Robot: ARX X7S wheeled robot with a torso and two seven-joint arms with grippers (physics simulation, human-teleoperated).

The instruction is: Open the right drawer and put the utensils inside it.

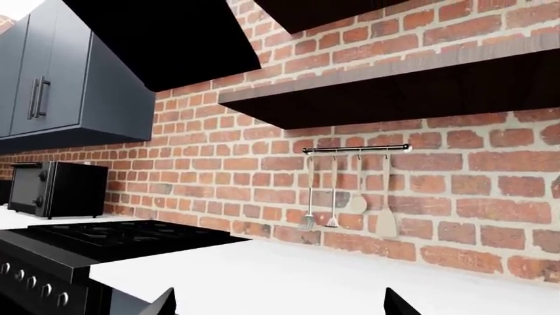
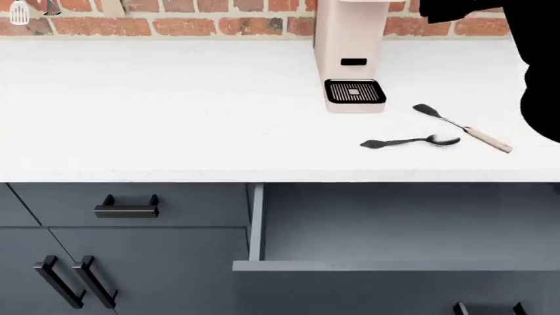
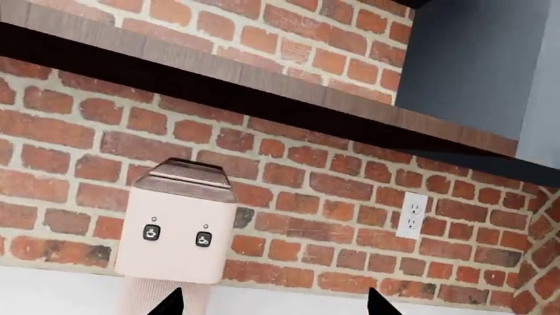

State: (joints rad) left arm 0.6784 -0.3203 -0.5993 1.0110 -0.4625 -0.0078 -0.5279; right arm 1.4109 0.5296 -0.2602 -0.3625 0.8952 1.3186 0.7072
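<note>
In the head view the right drawer (image 2: 394,226) is pulled out below the white counter, and its grey inside holds nothing. The dark metal spoon (image 2: 411,142) lies on the counter just behind the drawer. The spatula (image 2: 462,128) with its pale wooden handle lies right of the spoon. A black mass at the head view's top right is my right arm (image 2: 536,72), above and right of both utensils. My left gripper (image 1: 280,305) and right gripper (image 3: 275,303) show only fingertips, set wide apart with nothing between them. Neither wrist view shows the utensils.
A pale pink coffee machine (image 2: 353,59) stands on the counter (image 2: 175,105) behind the spoon. The left drawer (image 2: 127,209) is closed, with cupboard doors (image 2: 75,282) below it. The left wrist view shows a black stove (image 1: 105,239), a microwave (image 1: 57,189) and a wall rail with hanging tools (image 1: 355,149).
</note>
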